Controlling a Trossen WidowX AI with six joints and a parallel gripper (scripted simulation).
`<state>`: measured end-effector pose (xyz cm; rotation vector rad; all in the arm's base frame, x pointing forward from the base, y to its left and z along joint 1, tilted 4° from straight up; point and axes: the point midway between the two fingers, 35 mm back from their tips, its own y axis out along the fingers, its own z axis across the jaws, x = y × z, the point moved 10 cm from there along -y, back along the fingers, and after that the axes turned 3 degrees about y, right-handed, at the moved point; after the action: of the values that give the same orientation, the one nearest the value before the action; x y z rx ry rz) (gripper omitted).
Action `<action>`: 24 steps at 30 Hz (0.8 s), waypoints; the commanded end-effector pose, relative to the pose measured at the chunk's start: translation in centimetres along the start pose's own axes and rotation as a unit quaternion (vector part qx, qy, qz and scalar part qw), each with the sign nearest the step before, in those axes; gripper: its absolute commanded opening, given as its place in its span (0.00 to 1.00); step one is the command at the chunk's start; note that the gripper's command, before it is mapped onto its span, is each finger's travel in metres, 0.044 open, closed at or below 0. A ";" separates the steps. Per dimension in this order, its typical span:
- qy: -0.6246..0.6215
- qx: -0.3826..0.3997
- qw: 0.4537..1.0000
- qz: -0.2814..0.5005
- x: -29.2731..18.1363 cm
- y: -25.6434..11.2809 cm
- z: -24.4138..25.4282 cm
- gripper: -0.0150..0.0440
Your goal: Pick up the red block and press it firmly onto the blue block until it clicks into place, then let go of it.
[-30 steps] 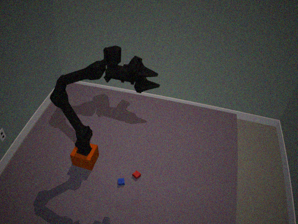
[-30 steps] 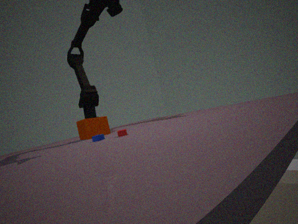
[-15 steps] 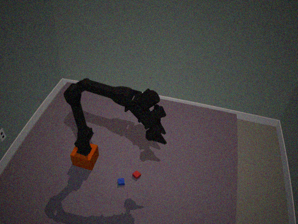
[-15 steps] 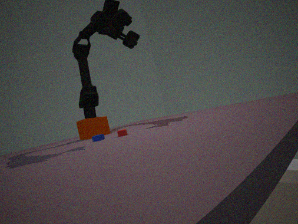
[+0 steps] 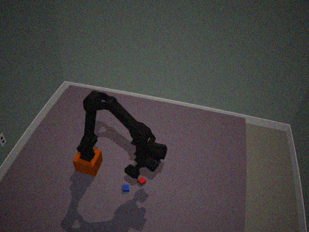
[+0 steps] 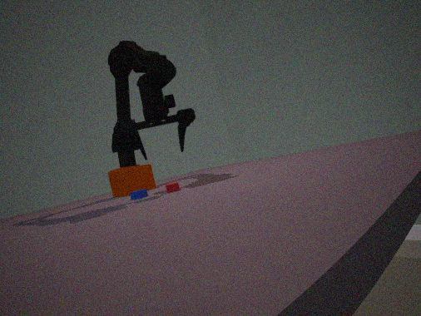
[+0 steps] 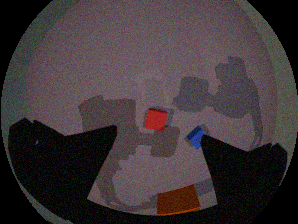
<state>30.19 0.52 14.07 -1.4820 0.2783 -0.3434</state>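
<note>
Up above the worktop [image 5: 198, 159] [image 6: 187, 249] [image 7: 150, 60], the black fingers [image 5: 143, 173] [image 6: 164, 155] are spread wide with nothing in them. The red block [image 5: 141, 181] [image 6: 172, 187] [image 7: 156, 120] sits below, near the blue block [image 5: 125, 188] [image 6: 139, 195] [image 7: 196, 137] but not touching it.

The arm [image 5: 122, 116] [image 6: 122, 97] stood bent: in the top view it rose towards 12 o'clock to the elbow [image 5: 93, 102] [image 6: 122, 60], then ran towards 4 o'clock. In the exterior view the wrist [image 5: 143, 148] [image 6: 151, 97] hung down, and the gripper [image 5: 143, 170] [image 6: 164, 155] [image 7: 160, 132] pointed towards 6 o'clock, wide open and holding nothing. In the wrist view its fingers [image 5: 132, 171] [image 6: 182, 135] sat at 8 and 4 o'clock, well apart.
</note>
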 end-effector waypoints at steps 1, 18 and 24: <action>0.037 -0.004 0.999 0.027 -0.4 0.8 -0.4 1.00; 0.037 -0.003 0.999 0.027 -0.6 5.9 0.1 1.00; 0.037 -0.003 0.999 0.027 -0.6 6.3 0.1 1.00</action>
<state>30.08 1.15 8.34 -1.4726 0.3743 -0.3552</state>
